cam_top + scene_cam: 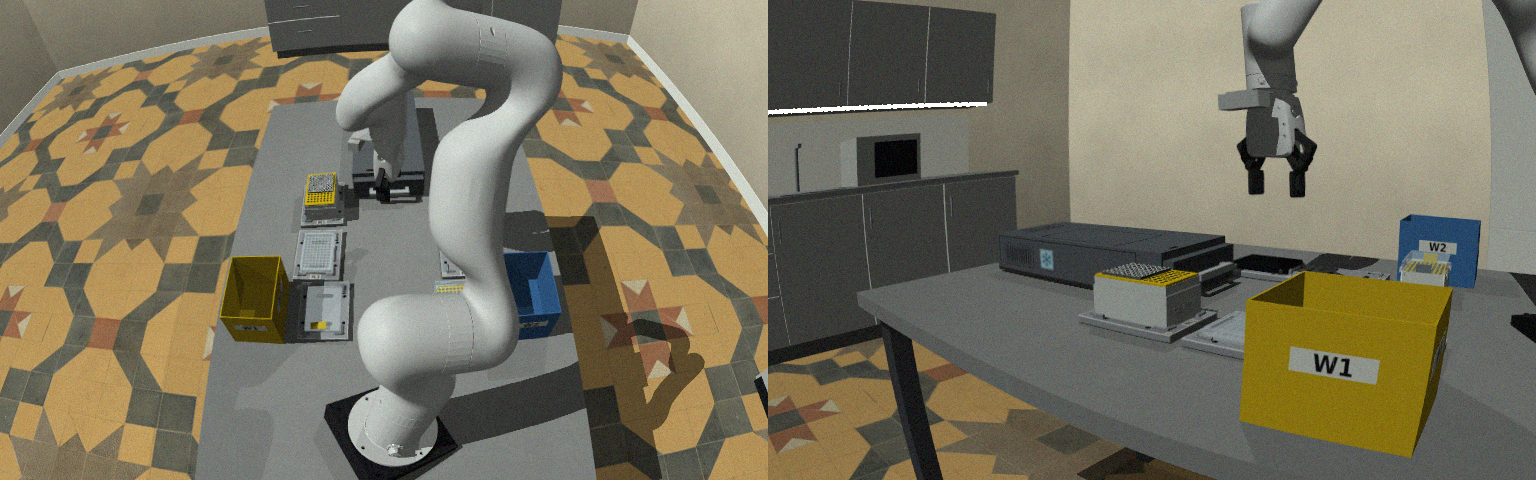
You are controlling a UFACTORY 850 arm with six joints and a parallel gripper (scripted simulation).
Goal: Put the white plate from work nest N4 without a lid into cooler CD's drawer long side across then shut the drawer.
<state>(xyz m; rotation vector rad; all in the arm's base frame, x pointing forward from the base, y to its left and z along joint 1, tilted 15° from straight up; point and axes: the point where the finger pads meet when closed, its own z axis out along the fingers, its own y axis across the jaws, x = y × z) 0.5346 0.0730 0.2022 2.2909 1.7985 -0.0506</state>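
My gripper (1276, 183) (386, 183) is open and empty. It hangs high above the front end of the dark cooler (1107, 249) (420, 150) at the back of the bench. The cooler's drawer (1269, 264) (407, 192) is shut. A white well plate (317, 251) (1226, 333) lies flat on a nest in the left row; the yellow bin hides part of it in the exterior view. I cannot read the nest labels. The arm hides part of another nest (450, 264) on the right.
A yellow-topped tip box (320, 189) (1144, 294) stands on the nest beside the cooler. A small yellow piece (325, 310) lies on the nearest left nest. Yellow bin W1 (254, 297) (1340, 367) is at the left, blue bin W2 (532, 291) (1439, 246) at the right, with a small yellow rack (1424, 268) before it.
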